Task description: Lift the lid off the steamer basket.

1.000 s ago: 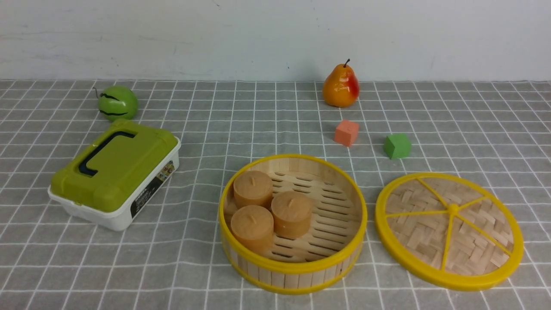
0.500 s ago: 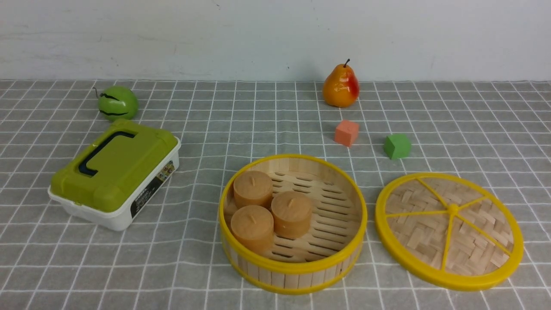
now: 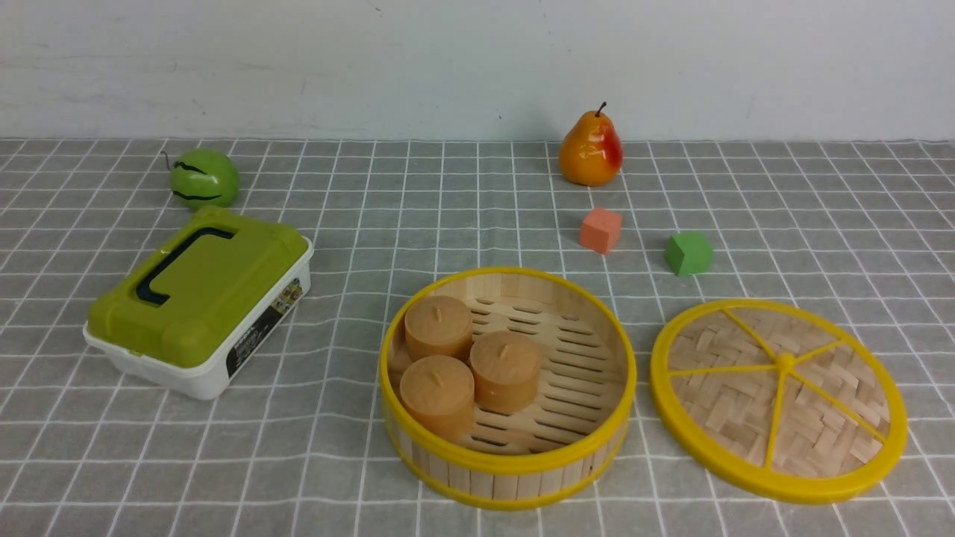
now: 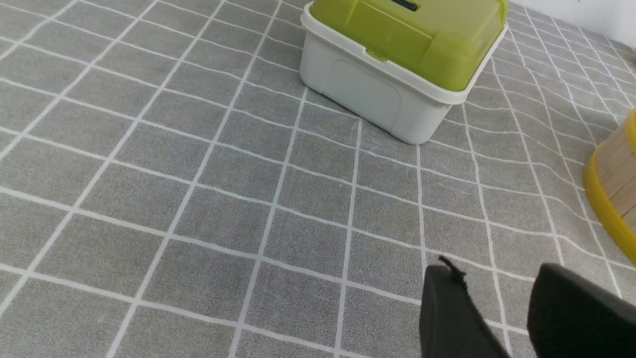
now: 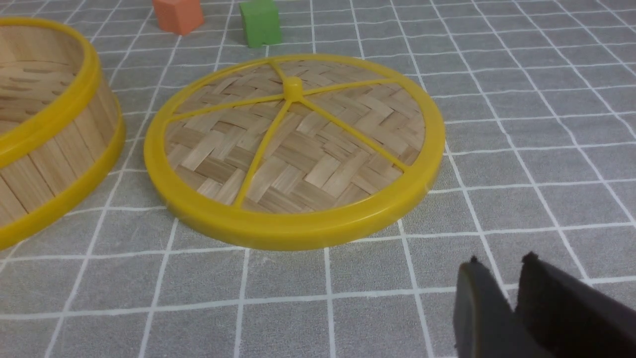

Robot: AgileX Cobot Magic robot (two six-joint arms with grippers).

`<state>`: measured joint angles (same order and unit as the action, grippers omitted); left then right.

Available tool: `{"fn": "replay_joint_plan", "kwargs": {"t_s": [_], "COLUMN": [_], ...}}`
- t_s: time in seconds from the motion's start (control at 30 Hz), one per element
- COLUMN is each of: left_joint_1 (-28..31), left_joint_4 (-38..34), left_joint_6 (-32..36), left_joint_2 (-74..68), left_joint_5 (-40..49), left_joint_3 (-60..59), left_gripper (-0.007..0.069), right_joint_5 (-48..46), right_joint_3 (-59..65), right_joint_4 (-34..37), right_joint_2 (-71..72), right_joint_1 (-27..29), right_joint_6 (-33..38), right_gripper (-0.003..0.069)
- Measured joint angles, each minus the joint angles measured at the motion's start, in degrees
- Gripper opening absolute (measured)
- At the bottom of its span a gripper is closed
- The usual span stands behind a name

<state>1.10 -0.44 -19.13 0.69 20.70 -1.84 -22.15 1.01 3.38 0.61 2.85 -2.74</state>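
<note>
Already off and lying flat on the table [image 3: 477, 186]: the lid [image 3: 778, 399], woven face and yellow spokes up, just right of the steamer basket [image 3: 507, 388] and apart from it by a narrow strip of grey checked cloth. Nothing different across the last second in the front view — same lid position, same basket, no arm in sight. Reads, then, as the task done, with both arms drawn back and idle.

Left to right along the table: a green striped toy melon [image 3: 203, 177] near the back; a white box with an olive-green lid [image 3: 200, 300] in front of it; then the open steamer basket holding three tan cylindrical cakes [image 3: 471, 363] bunched on its left side over the slatted floor; beyond it an orange-red pear [image 3: 591, 149], an orange cube [image 3: 600, 230] and a green cube [image 3: 688, 253]; finally the lid at far right.

Left claw [image 4: 502, 313]: two dark fingers with a clear gap between them, moderately parted, holding nothing, hanging over bare cloth with the white box ahead and the basket's edge off to one side. Right claw [image 5: 512, 303]: fingers nearly together, only a thin slit showing, gripping nothing, poised over the cloth near the lid's rim without touching it.
</note>
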Motion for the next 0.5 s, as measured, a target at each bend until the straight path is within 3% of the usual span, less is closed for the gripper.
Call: {"fn": "replay_joint_plan", "kwargs": {"t_s": [0.5], "left_joint_1": [0.0], "left_joint_4": [0.0], "left_joint_6": [0.0], "left_joint_2": [0.0], "left_joint_5": [0.0], "left_joint_3": [0.0], "left_gripper": [0.0239], "right_joint_5": [0.0], "right_joint_3": [0.0], "right_joint_4": [0.0], "right_joint_2": [0.0], "right_joint_1": [0.0], "right_joint_6": [0.0], "right_gripper": [0.0118]}}
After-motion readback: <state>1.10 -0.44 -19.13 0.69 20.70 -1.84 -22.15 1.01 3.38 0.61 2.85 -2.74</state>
